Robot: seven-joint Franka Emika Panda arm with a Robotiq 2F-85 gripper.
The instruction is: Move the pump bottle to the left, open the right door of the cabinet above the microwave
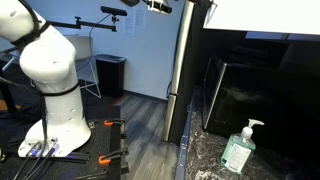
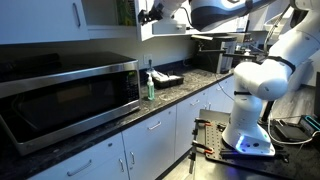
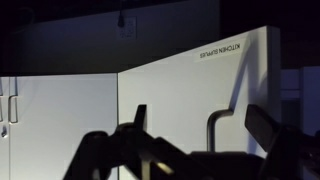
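Observation:
The pump bottle (image 1: 240,148) stands upright on the dark counter, beside the black microwave (image 2: 70,95); its pale-green body and white pump also show in an exterior view (image 2: 151,85). Above the microwave, the white cabinet (image 2: 40,20) has its right door (image 3: 190,90) swung out, so the inside shows. In the wrist view my gripper (image 3: 203,125) is open. Its dark fingers (image 3: 265,125) stand either side of the door's silver bar handle (image 3: 218,128) without closing on it. My gripper (image 2: 152,13) is up at the cabinet, far above the bottle.
The robot base (image 2: 250,125) stands on a raised black board in front of the speckled countertop (image 2: 185,90). A dark flat item (image 2: 168,79) lies behind the bottle. A tall steel panel (image 1: 180,70) rises beside the microwave. Closed white doors (image 3: 50,125) lie left of the open one.

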